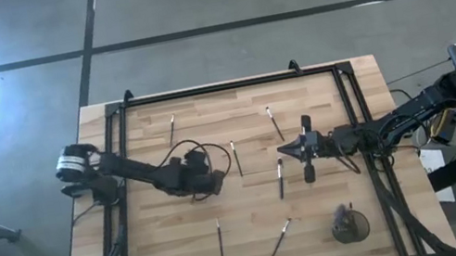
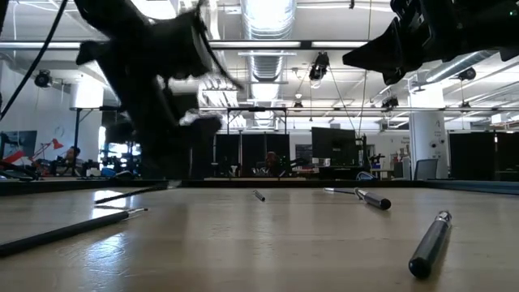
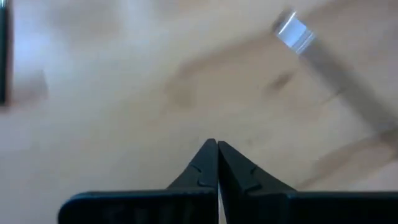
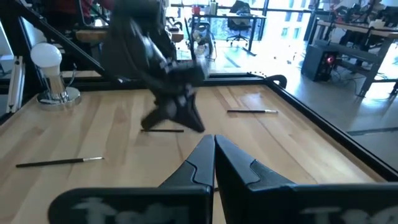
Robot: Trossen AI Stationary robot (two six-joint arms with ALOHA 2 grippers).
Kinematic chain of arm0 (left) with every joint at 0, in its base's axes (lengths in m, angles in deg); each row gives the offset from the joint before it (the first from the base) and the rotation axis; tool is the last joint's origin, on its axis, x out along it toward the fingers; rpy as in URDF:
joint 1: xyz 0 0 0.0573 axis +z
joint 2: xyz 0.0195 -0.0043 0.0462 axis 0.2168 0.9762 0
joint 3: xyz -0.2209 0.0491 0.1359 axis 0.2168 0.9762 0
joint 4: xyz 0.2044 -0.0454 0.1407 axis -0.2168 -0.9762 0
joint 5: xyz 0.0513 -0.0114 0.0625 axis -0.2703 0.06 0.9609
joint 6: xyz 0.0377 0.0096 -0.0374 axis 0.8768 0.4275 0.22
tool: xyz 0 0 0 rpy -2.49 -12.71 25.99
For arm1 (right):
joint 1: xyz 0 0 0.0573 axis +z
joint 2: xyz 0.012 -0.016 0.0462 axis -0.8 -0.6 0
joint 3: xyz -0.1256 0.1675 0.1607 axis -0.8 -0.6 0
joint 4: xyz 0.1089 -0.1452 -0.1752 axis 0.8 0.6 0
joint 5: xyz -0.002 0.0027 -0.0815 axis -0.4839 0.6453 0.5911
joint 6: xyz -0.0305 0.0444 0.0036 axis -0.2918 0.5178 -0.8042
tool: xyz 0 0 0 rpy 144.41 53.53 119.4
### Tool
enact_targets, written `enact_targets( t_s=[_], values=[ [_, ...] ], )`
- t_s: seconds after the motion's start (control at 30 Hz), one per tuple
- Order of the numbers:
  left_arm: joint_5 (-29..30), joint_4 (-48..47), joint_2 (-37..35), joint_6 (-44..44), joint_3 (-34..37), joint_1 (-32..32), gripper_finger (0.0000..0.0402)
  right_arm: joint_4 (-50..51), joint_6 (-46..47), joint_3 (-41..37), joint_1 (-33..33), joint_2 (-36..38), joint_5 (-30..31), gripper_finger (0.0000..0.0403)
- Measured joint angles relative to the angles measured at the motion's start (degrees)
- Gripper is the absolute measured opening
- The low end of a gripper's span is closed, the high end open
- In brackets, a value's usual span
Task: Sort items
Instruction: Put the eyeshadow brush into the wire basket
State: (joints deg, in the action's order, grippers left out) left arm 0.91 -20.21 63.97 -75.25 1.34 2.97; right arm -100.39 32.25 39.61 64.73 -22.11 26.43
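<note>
Both arms hang over the wooden desk (image 1: 174, 250). The left gripper (image 1: 219, 182), centre-left of the frame, has its jaws pressed together on nothing; so does the right gripper (image 1: 286, 150), centre-right. The items (image 1: 236, 158) lie scattered across the boards between them.

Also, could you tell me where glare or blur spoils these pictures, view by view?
High view: strong white glare washes out the floor at upper left; the table reads clearly. Low view: the near arm is smeared dark, and ceiling lights flare. Left wrist view: all is blurred past the shut left gripper, a stick streaked. Right wrist view: the other arm is smeared beyond the shut right gripper.
</note>
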Motion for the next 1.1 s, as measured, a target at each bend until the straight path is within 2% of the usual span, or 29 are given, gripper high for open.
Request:
enact_targets(
  t_s=[0.2,0.3,0.4,0.57,0.67,0.73,0.83,0.97,1.1],
  values=[
    [8.4,6.0,-7.6,5.3,0.8,-3.5,0.0000,0.3,0.2,0.0,0.0,0.0,0.5,0.0008],
    [12.7,15.2,-10.7,11.6,2.5,-5.3,0.0000,1.8,1.5,0.0,0.0,0.2,0.5,0.0008],
    [12.5,34.5,-11.8,21.8,7.5,-6.1,0.0000,3.1,4.4,-0.1,0.2,0.3,0.6,0.0008],
    [2.6,77.3,-8.9,39.4,17.8,-5.8,0.0000,0.3,8.0,-0.2,1.0,-0.6,0.6,0.0008],
    [-1.8,92.3,-6.5,46.2,20.9,-5.4,0.0000,-4.4,11.7,-0.2,1.0,-2.6,0.6,0.0009],
    [-4.1,96.8,-5.3,48.8,21.2,-4.9,0.0000,-8.2,13.0,-0.2,1.0,-4.7,0.1,0.0011],
    [-8.5,97.0,-4.1,51.5,20.1,-4.0,0.0000,-13.6,14.6,0.2,0.4,-8.1,-4.1,0.0025],
    [-14.9,97.3,-3.3,55.3,17.3,-2.4,0.0000,-14.7,15.1,3.9,-0.6,-12.7,-8.7,0.0062],
    [-20.7,97.1,-2.9,57.7,14.7,-0.4,0.0000,-14.7,13.6,8.5,-0.6,-17.2,-9.2,0.0108]
  ],
)
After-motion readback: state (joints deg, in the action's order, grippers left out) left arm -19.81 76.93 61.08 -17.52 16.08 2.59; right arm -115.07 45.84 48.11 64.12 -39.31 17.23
